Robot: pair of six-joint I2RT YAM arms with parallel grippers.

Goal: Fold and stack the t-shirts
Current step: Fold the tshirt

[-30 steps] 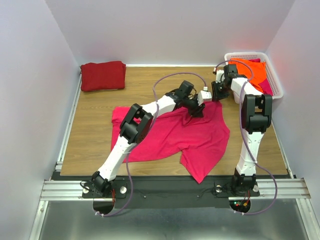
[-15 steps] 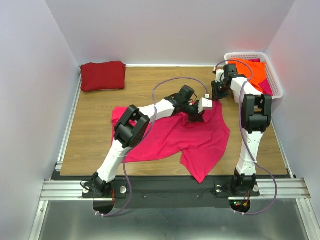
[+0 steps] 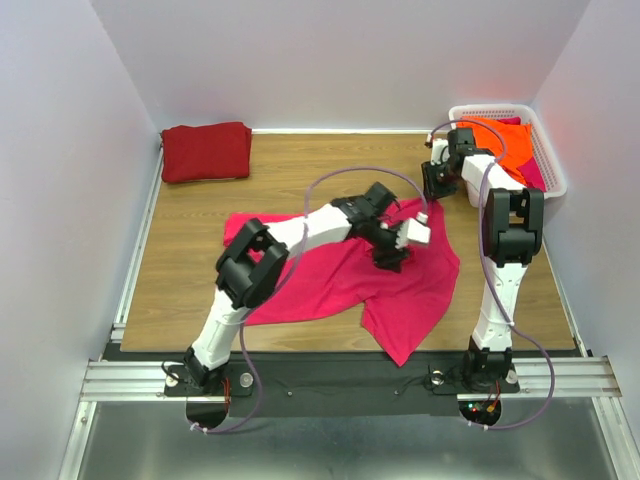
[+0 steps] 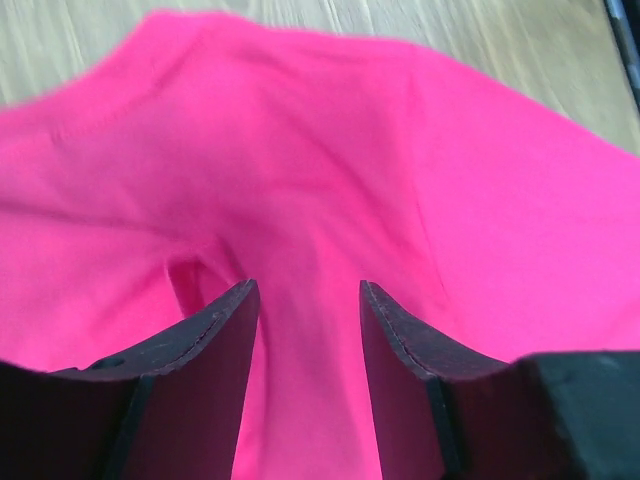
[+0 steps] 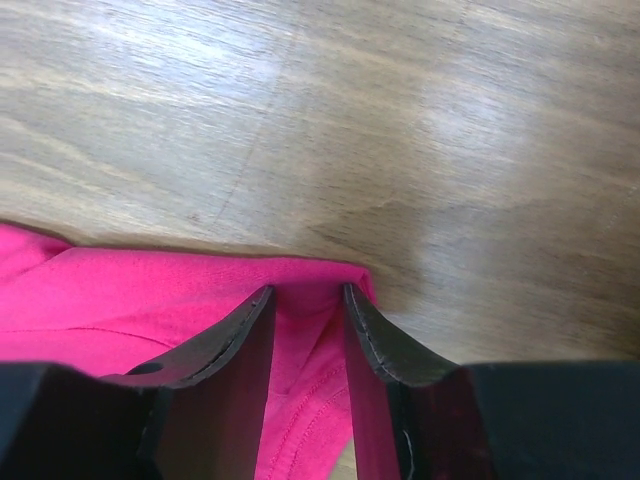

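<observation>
A bright pink-red t-shirt (image 3: pixel 330 275) lies spread and rumpled on the wooden table. My left gripper (image 3: pixel 392 255) is down on its right middle, and its jaws are open over the pink cloth (image 4: pixel 305 330). My right gripper (image 3: pixel 432 188) is at the shirt's far right corner, with its jaws closed narrowly on that hemmed corner (image 5: pixel 308 300). A dark maroon-red t-shirt (image 3: pixel 206 150) lies folded at the far left. An orange t-shirt (image 3: pixel 497 142) lies in the basket over more pink-red cloth (image 3: pixel 533 175).
The white latticed basket (image 3: pixel 552 178) stands at the far right, just behind my right arm. White walls close in the table on three sides. A metal rail (image 3: pixel 130 270) runs along the table's left edge. Bare wood (image 3: pixel 320 165) shows between the maroon shirt and the basket.
My left gripper has moved toward the near edge and slightly right across the pink-red shirt, and the cloth around it has shifted. My right arm has not moved.
</observation>
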